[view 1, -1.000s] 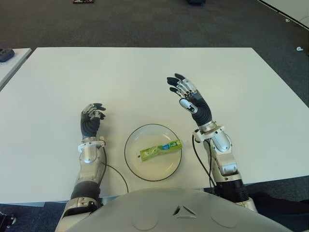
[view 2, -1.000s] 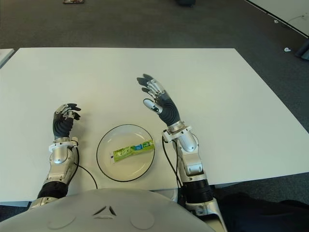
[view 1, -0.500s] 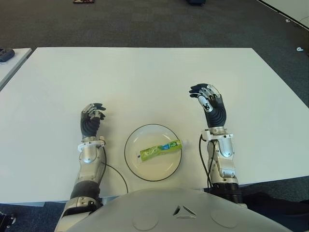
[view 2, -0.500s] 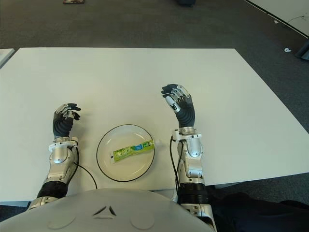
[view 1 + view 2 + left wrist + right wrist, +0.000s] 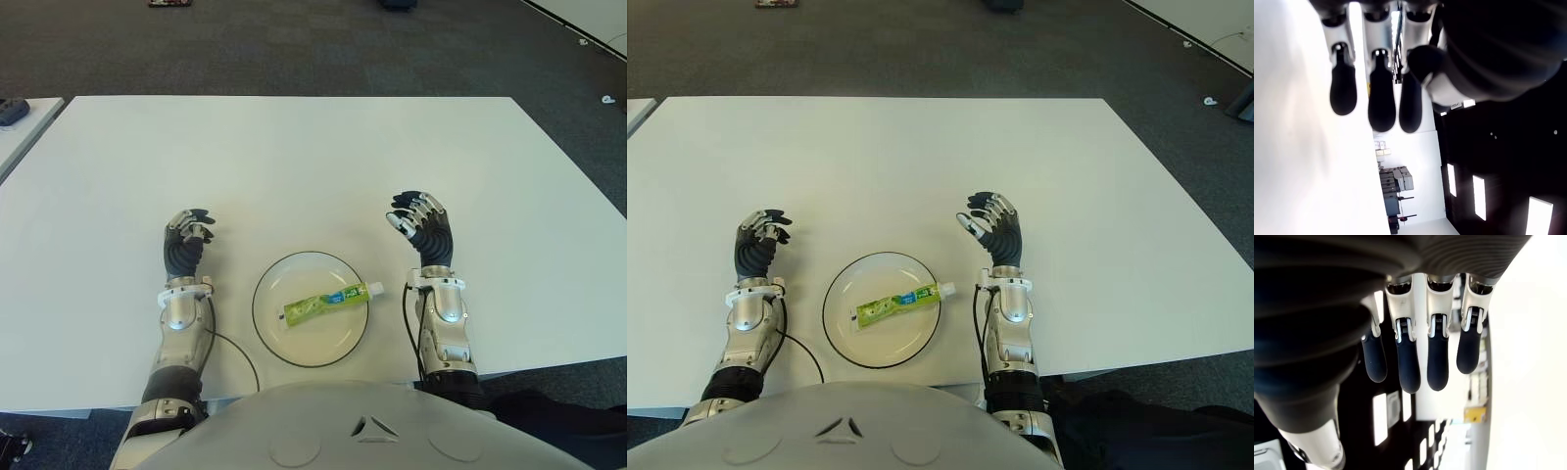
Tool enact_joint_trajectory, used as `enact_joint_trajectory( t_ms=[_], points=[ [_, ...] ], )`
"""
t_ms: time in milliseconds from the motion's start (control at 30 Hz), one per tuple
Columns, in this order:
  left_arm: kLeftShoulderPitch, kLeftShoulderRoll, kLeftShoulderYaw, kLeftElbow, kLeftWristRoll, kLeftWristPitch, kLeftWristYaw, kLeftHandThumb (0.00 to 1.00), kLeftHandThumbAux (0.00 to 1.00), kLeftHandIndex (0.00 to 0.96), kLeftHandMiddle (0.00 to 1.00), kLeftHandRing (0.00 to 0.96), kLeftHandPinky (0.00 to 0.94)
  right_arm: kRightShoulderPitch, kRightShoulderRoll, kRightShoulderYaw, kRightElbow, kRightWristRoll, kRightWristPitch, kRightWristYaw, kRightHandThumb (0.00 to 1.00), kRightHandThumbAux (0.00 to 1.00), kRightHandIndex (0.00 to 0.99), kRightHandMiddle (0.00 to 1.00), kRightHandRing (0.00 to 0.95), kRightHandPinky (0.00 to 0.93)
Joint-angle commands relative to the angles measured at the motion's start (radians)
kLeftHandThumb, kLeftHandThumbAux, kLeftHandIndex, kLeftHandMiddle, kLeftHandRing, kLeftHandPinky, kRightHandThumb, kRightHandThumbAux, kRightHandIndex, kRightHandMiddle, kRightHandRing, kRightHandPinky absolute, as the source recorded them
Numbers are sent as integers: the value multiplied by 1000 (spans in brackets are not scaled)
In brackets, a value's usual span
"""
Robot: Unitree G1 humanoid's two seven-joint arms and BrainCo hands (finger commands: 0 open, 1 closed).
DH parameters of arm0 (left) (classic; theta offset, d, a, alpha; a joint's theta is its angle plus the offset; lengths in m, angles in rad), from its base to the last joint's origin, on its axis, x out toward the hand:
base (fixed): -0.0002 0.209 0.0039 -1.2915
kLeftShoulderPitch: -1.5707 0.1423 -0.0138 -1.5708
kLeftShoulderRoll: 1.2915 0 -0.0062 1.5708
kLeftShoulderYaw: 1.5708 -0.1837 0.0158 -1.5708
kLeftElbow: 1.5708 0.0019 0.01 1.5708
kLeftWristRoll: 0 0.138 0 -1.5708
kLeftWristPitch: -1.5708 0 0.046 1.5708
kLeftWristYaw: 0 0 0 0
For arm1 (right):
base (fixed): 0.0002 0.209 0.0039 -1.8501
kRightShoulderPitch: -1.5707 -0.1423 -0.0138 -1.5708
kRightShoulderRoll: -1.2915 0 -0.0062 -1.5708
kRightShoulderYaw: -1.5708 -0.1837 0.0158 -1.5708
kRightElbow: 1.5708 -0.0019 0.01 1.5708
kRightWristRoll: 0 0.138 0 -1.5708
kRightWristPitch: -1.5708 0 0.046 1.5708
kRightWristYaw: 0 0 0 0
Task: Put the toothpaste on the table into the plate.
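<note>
- Right hand (image 5: 421, 223) has drawn back beside the plate (image 5: 269, 333), fingers loosely curled, empty.
- Toothpaste (image 5: 328, 301) unmoved in the plate, cap over the rim.
- Left hand (image 5: 186, 245) unchanged, relaxed, empty.

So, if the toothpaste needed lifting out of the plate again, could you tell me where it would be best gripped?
Probably the toothpaste at mid-body, pinched across its narrow width from above. It lies flat and slanted in the plate, its white cap over the rim towards the right hand, the likelier one to use. The left hand shows left of the plate.
</note>
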Motion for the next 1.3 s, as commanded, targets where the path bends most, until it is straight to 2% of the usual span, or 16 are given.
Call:
enact_joint_trajectory(
  t_ms=[33, 233, 433, 467, 533, 667, 867, 1300],
  points=[
    [-2, 5, -3, 25, -3, 17, -14, 833, 680, 403, 498, 623, 595, 7, 22, 9, 11, -44, 51, -51, 62, 879, 368, 419, 380, 363],
    [-4, 1, -1, 27, -2, 16, -10, 833, 680, 401, 497, 619, 592, 16, 24, 21, 22, -103, 86, -101, 70, 946, 384, 404, 363, 344],
    [-11, 0, -1, 36, -2, 1, -7, 832, 681, 400, 495, 612, 583, 16, 22, 27, 31, -144, 114, -134, 88, 987, 410, 383, 353, 374],
    [-13, 0, -1, 38, -2, 0, -7, 832, 681, 401, 494, 611, 583, 15, 21, 28, 33, -150, 116, -138, 305, 897, 415, 387, 358, 387],
    [-16, 0, -1, 41, -2, 0, -7, 833, 680, 403, 493, 609, 582, 13, 19, 30, 39, -156, 114, -144, 497, 817, 420, 394, 366, 397],
    [-20, 0, -3, 42, 4, 4, -3, 833, 680, 405, 491, 609, 588, 8, 14, 33, 54, -161, 93, -143, 659, 749, 427, 413, 385, 419],
    [-32, 3, -4, 54, 10, 10, 1, 833, 680, 405, 492, 610, 589, -8, 4, 36, 87, -162, 66, -142, 701, 732, 429, 429, 406, 440],
    [-78, 3, -3, 124, 23, -16, 15, 834, 679, 411, 489, 613, 597, -69, -12, 29, 219, -160, 9, -152, 708, 729, 427, 434, 421, 440]
  ],
)
